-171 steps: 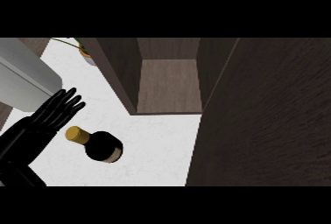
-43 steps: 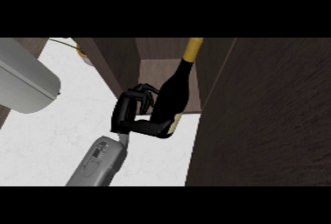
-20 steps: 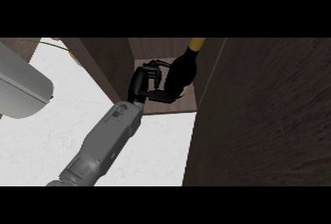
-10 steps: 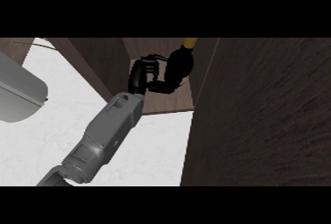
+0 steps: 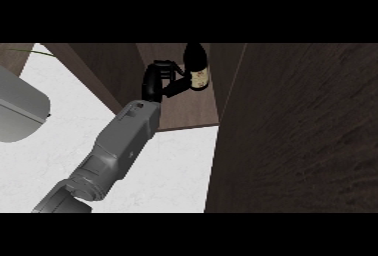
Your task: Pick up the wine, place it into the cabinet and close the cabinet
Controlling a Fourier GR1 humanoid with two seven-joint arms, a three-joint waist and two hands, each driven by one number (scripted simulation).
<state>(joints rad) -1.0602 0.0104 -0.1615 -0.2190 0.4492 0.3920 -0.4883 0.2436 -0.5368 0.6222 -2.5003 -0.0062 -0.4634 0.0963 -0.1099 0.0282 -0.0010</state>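
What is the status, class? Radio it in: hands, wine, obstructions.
Left hand curled on wine bottle, inside cabinet. Right hand not in view. Cabinet door open, nothing seen blocking.

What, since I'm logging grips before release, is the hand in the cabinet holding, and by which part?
The left hand holds the dark glass wine bottle by its labelled body, fingers curled round it inside the brown wooden cabinet.
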